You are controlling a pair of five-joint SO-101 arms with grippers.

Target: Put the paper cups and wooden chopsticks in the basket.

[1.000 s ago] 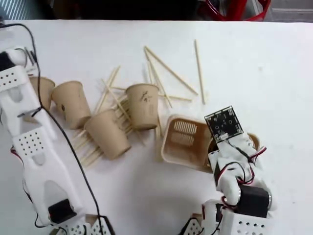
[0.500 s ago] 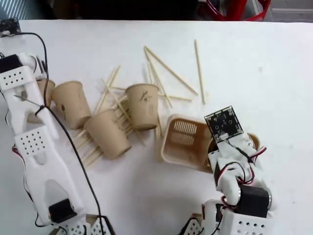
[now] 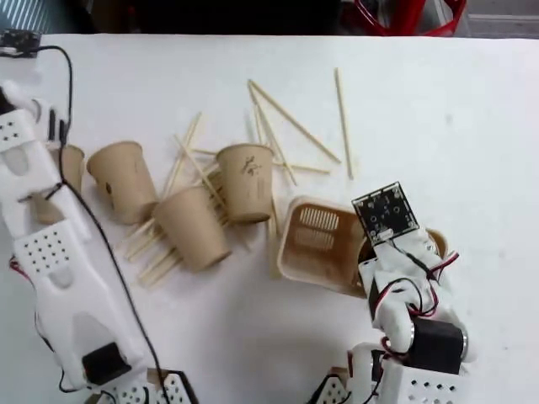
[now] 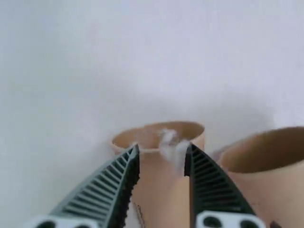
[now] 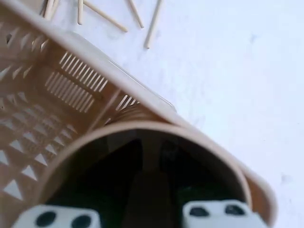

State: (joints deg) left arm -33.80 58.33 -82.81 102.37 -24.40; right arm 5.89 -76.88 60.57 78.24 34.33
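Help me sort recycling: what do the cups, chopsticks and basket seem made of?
The cups look like matte tan paper, judging by their thin rims and dull surface. The chopsticks look like pale bare wood, possibly bamboo, with no gloss. The basket seems to be smooth beige moulded plastic, given its regular slots.

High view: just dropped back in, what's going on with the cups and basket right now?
The left gripper is down at the leftmost paper cup, which lies on its side. The right gripper is at the basket, with another cup directly below it; I can't tell whether that cup is inside. Three more cups and the chopsticks lie on the table.
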